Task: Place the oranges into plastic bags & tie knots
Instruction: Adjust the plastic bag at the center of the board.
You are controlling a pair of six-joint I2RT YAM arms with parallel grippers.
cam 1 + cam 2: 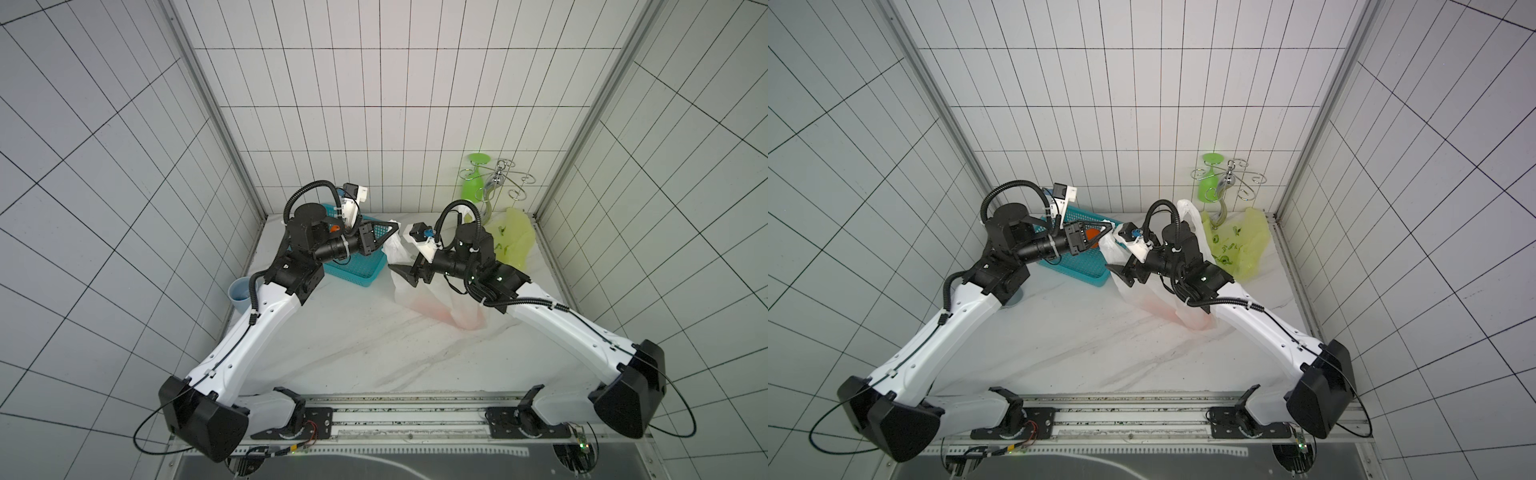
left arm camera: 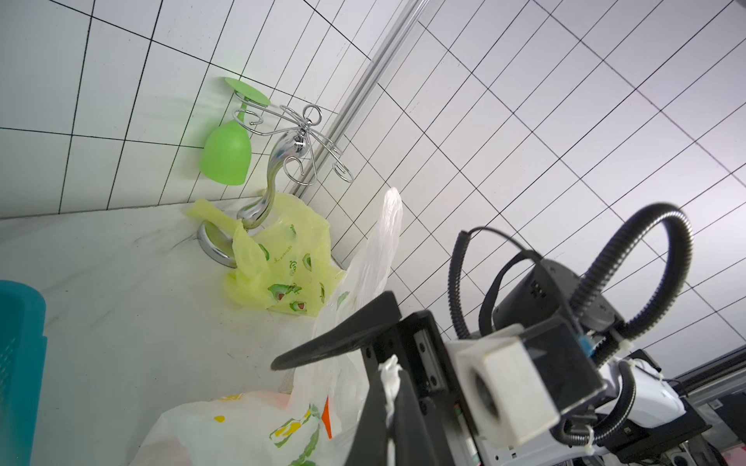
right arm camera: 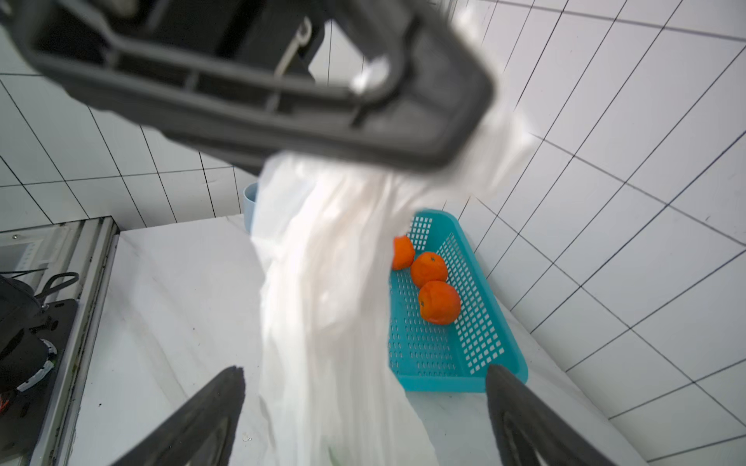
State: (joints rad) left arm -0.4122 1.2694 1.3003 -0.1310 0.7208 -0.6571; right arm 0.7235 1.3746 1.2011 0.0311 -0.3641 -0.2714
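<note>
The white lemon-print plastic bag (image 1: 419, 291) (image 1: 1142, 291) stands mid-table with an orange glow low inside. My left gripper (image 1: 395, 226) (image 2: 390, 403) is shut on a bunched strip of its top, held up. My right gripper (image 1: 399, 270) (image 3: 365, 373) is open, and the stretched white plastic (image 3: 335, 282) runs between its fingers untouched. Three oranges (image 3: 439, 302) lie in the teal basket (image 3: 444, 363) (image 1: 357, 274). The yellow-green bag (image 1: 513, 241) (image 2: 282, 274) lies crumpled at the back right. No knots are in view.
A chrome glass rack (image 1: 494, 183) with a green wine glass (image 1: 471, 187) hanging from it stands in the back right corner, its foot partly under the yellow-green bag. A pale blue cup (image 1: 241, 293) sits at the table's left edge. Tiled walls enclose three sides.
</note>
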